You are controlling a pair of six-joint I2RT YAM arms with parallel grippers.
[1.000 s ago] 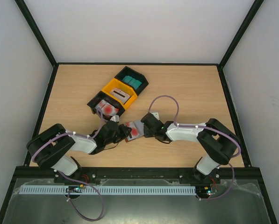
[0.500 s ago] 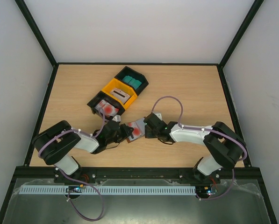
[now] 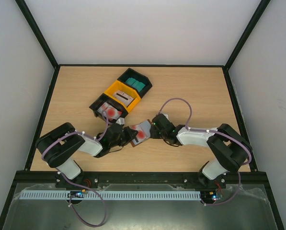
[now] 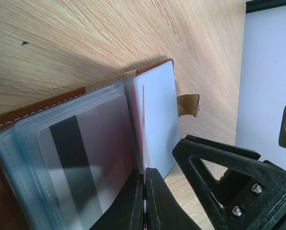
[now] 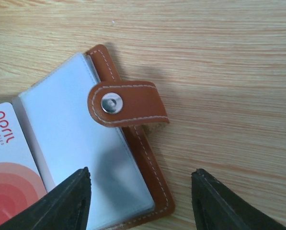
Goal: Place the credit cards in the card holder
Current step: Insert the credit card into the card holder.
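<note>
Brown card holder (image 5: 133, 103) lying open on wooden table (image 5: 219, 57), left gripper (image 4: 144, 179) clamping a credit card (image 4: 154, 115), right gripper (image 5: 140, 176) hanging spread above it, red-and-white credit card (image 5: 11, 187) showing.

Picture edges cut off most of the red-marked card (image 5: 8, 177) and part of the card holder (image 5: 133, 103) in the right wrist view.

Card holder (image 5: 133, 103) brown, white stitching; credit card (image 5: 8, 191) white, red circles; middle bin (image 3: 113, 89) yellow
</note>
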